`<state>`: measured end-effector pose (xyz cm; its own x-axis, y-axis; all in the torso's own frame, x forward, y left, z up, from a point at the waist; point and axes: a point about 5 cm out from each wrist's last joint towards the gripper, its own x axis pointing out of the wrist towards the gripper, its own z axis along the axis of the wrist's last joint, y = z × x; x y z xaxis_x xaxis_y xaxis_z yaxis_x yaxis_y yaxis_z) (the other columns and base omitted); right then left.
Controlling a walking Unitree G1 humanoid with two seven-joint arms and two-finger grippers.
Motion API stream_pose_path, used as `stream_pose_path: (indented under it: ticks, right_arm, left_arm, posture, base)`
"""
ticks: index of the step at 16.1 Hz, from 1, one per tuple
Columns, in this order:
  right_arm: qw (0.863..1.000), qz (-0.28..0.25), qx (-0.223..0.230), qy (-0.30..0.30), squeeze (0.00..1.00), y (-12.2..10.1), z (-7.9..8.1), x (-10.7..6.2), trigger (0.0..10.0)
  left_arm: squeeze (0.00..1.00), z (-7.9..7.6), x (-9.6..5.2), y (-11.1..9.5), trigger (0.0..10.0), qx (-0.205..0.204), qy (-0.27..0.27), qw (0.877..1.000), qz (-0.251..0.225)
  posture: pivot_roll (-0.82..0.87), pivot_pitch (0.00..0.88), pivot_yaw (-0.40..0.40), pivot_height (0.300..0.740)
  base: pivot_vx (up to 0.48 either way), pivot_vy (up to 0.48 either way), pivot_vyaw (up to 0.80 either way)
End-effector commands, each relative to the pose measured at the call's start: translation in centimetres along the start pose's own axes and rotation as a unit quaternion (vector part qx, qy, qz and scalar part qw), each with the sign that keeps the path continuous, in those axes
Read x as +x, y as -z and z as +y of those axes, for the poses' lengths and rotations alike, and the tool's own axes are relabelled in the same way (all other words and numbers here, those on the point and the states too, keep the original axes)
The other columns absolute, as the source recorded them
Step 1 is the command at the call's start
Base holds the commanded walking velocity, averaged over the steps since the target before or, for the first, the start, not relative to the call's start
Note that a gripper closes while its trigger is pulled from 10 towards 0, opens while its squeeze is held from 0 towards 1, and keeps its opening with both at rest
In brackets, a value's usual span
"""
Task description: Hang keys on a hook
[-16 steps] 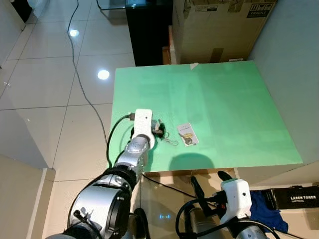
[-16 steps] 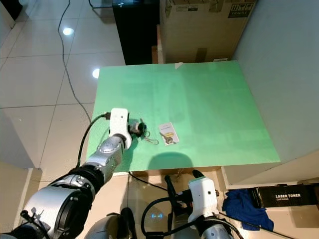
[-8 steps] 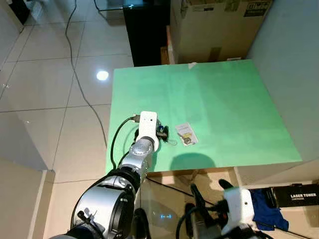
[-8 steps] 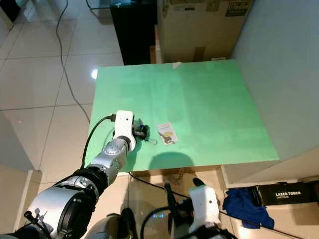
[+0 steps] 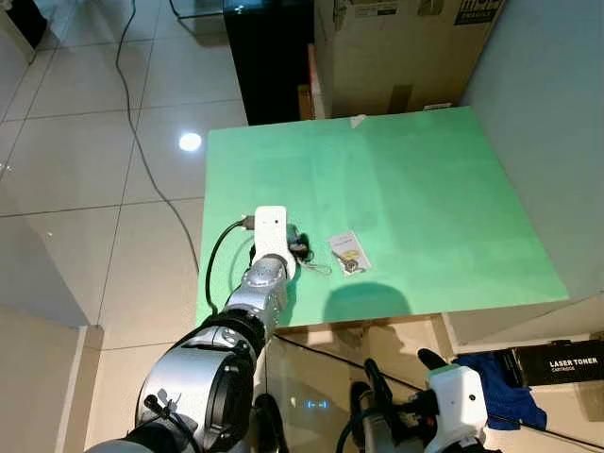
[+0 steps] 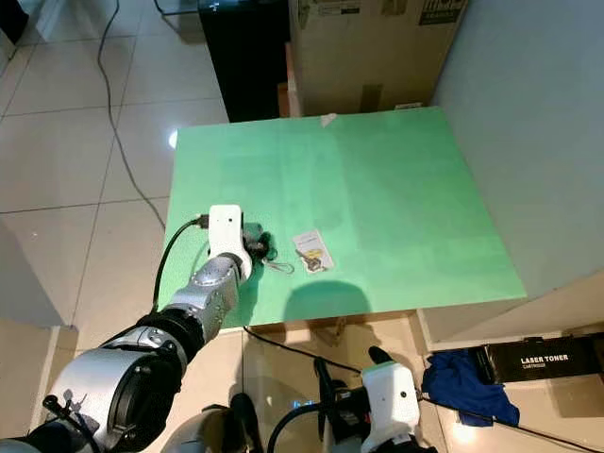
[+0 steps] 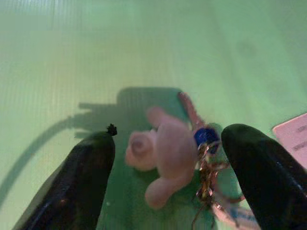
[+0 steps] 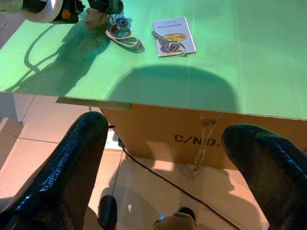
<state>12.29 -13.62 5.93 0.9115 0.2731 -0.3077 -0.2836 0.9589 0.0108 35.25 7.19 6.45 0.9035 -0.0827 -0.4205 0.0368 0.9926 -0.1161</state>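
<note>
Left claw (image 7: 163,158) low over the green bench (image 5: 415,189), black fingers (image 7: 81,177) spread wide around the keys (image 7: 165,155) with pink charm, near a white card (image 5: 348,251), right claw (image 8: 177,167) open below the bench edge

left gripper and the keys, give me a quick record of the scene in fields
surface: green table top on a cardboard base
left gripper: open, low over the table, one finger on each side of the key bunch
key bunch: lies on the table, with a pale pink plush charm, a blue bit and metal rings
card with a key: flat on the table, beside the bunch, apart from it
right gripper: open, below the table's near edge, idle
hook: cannot tell where it is
</note>
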Motion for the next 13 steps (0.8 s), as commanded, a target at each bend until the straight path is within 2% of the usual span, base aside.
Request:
stream_pose_path:
  ticks: [1, 2, 4, 13]
  right_arm:
    - [1.0, 0.002, 0.005, -0.008, 0.11, -0.1, 0.5, -0.5, 10.0]
    - [1.0, -0.002, 0.011, -0.026, 0.11, -0.5, 0.9, -0.8, 10.0]
    - [0.999, -0.004, 0.011, -0.051, 0.11, -0.8, 1.5, -1.3, 10.0]
    - [0.999, 0.014, 0.012, -0.04, 0.11, -0.9, 1.3, -2.2, 10.0]
  left_arm:
    - [0.0, 0.3, -0.1, 0.8, 0.0, 0.004, -0.014, 1.0, 0.023]
    - [0.0, 0.6, -0.1, 0.9, 0.0, 0.02, -0.024, 0.999, 0.025]
    - [0.0, 0.7, -0.1, 0.9, 0.0, 0.022, -0.026, 0.999, 0.025]
    - [0.0, -0.1, -0.1, 1.1, 0.0, -0.014, -0.004, 0.999, 0.036]
  posture:
    - [-0.43, 0.277, 0.084, 0.74]
    - [-0.45, 0.285, 0.082, 0.74]
    - [-0.46, 0.292, 0.08, 0.74]
    - [-0.49, 0.313, 0.076, 0.74]
  base:
    - [0.0, 0.0, 0.0]
    - [0.0, 0.0, 0.0]
    - [0.0, 0.0, 0.0]
    - [0.0, 0.0, 0.0]
